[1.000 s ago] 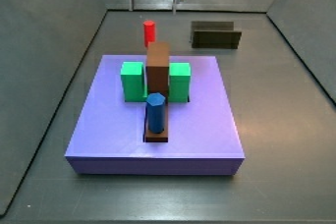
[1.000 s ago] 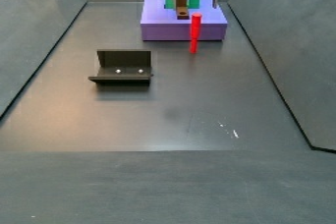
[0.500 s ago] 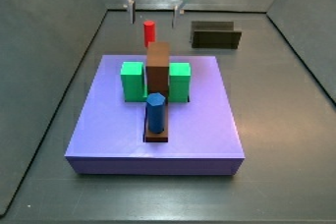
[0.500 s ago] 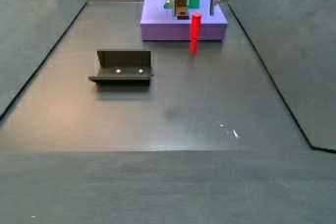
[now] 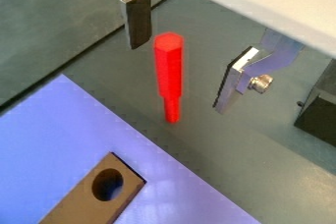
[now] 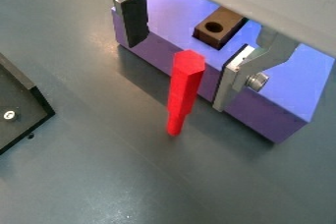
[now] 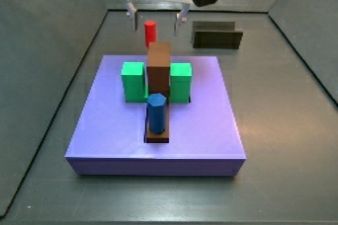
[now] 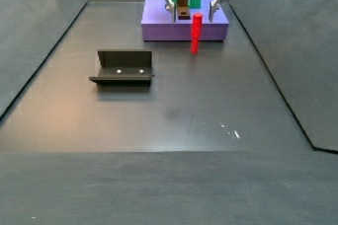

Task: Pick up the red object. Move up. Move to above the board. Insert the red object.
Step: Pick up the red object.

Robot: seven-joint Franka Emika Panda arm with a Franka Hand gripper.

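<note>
Hand point(image 6: 184, 53) spread wide, fingers flanking the upright red object point(image 6: 183, 94) — untouched, floor beside board point(image 6: 292, 90) edge.

Blue peg point(image 7: 156, 112) upright in brown block point(image 7: 158, 66); fixture point(image 8: 123, 68) apart.

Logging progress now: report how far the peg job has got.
Done: nothing yet. In hand: the open hand brackets the red peg, which stands upright on the floor beside the purple board, ungripped. Left: grip, lift, carry over the board, insert.
</note>
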